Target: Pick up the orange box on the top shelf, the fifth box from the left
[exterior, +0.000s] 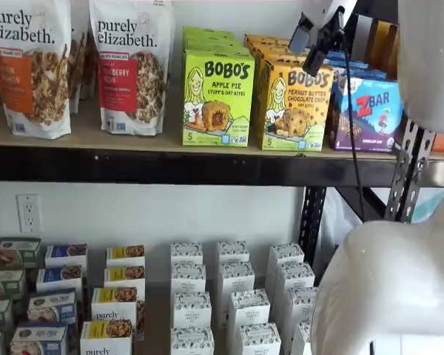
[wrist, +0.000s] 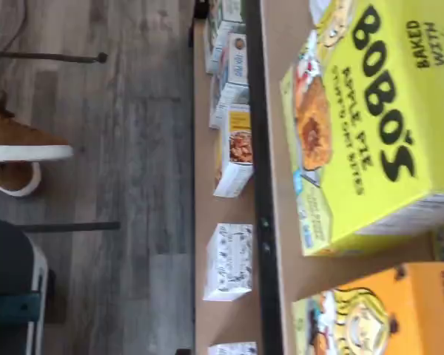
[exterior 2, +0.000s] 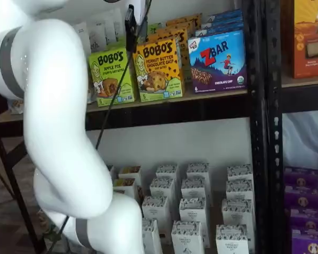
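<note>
The orange box [exterior: 294, 106] is standing upright on the top shelf [exterior: 207, 151], untouched, with the lime-green box [exterior: 217, 97] just beside it at its nine o'clock and the blue box [exterior: 366, 112] at its three o'clock. Nothing is being held yet: the tool [exterior: 320, 33] is hanging above the orange box, at about its twelve o'clock, and reaching, gripping and lifting are all left to be done. Only dark fingers are being shown side-on in both shelf views, so no gap can be made out; the jaws are judged to be spread wide. The wrist view is showing the tops of both boxes from above, plus the floor [wrist: 126, 148], while only the shelf views are showing the lower rows of small white boxes [exterior 2: 196, 206] from the front.
</note>
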`<action>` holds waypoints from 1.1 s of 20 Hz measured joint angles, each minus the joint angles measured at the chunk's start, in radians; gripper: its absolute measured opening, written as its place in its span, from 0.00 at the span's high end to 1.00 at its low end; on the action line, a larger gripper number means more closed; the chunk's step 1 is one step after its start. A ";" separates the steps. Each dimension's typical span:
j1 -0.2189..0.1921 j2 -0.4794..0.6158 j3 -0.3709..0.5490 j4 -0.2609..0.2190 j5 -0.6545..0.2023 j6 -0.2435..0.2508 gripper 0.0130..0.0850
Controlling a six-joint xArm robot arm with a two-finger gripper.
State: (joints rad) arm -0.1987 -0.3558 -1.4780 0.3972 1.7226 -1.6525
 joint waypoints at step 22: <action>-0.010 0.108 -0.014 -0.068 -0.162 -0.063 0.00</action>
State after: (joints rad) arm -0.2087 -0.2477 -1.4922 0.3293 1.5605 -1.7151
